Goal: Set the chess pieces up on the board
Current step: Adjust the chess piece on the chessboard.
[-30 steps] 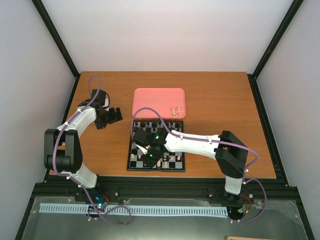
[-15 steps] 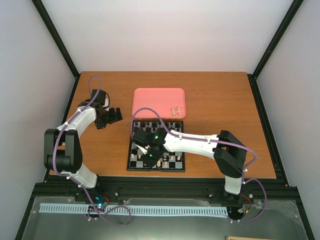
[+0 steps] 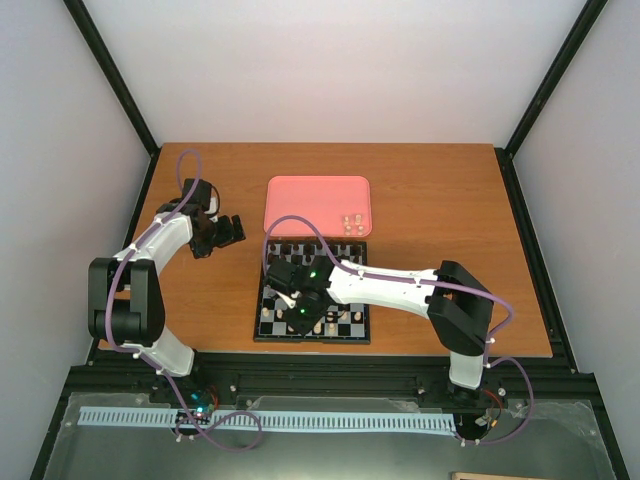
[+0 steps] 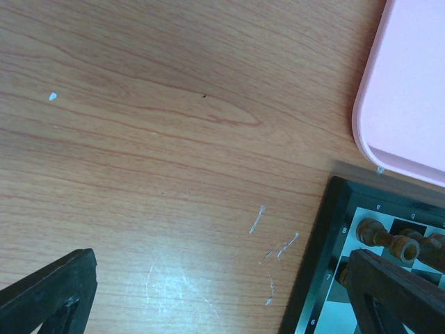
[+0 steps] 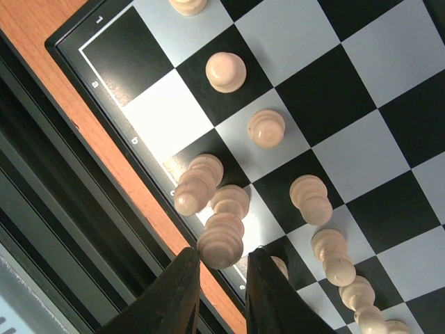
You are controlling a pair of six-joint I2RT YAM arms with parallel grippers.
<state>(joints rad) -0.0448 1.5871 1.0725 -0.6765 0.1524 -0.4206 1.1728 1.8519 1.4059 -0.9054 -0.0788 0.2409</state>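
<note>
In the right wrist view, several cream-white chess pieces (image 5: 266,127) stand on the board (image 5: 348,83) along its near rows. My right gripper (image 5: 222,254) hangs low over the board's near edge. Its jaws are narrow, one on each side of the head of a tall cream piece (image 5: 221,240). The left finger touches that head and a thin gap shows at the right finger. From above, this gripper (image 3: 303,320) is over the board's (image 3: 362,332) near-left part. My left gripper (image 3: 232,230) is wide open over bare wood left of the board, with nothing between its fingers (image 4: 55,296).
A pink tray (image 3: 310,200) lies behind the board, with a few cream pieces (image 3: 352,224) in its near right corner. Dark brown pieces (image 4: 389,240) line the board's far rows. The table's near edge and a black rail (image 5: 42,229) run just beyond the right gripper.
The right gripper's jaws have drawn closer together around the tall cream piece. The left arm has not moved.
</note>
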